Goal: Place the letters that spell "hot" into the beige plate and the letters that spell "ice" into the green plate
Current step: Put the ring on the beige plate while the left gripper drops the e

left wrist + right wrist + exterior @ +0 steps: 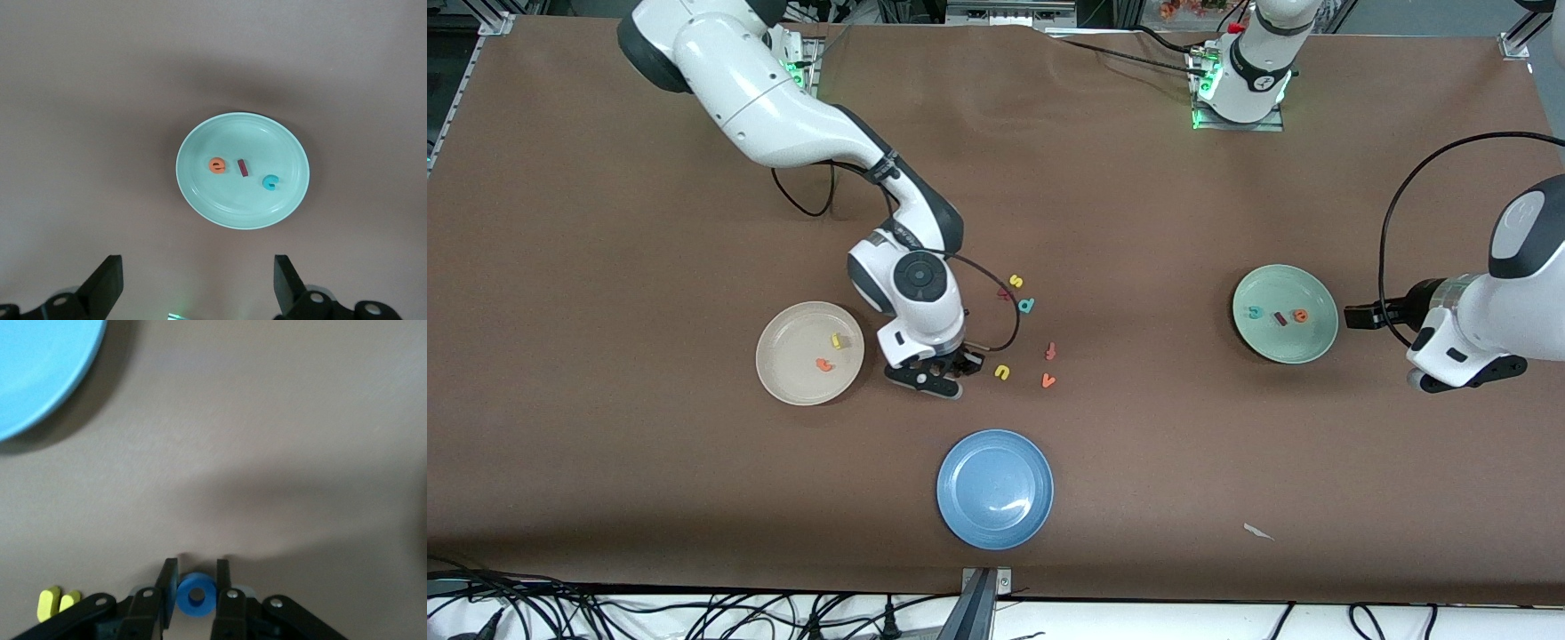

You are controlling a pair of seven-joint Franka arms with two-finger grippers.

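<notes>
Brown paper covers the table, and your right gripper sits low on it, just beside the beige plate on the side toward the left arm's end. Its fingers are pinched narrow around the blue o, one pad on each side of the ring; the o shows only in the right wrist view. In the front view the wrist covers it.

The beige plate holds two letters, apart from each other: the yellow h and the orange t, the t nearer the front camera.

Your left gripper waits past the green plate, at the left arm's end of the table, fingers spread wide with nothing between them. In the green plate you have the teal c, the dark red i and the orange e in a row, close but not touching.

Loose letters lie on the paper near the right gripper: the yellow u just beside it, the orange v, the red cross-shaped letter, the teal p and the yellow s, the s farthest from the front camera. The blue plate sits nearest the front camera, holding no letters. A small white scrap lies toward the left arm's end.
</notes>
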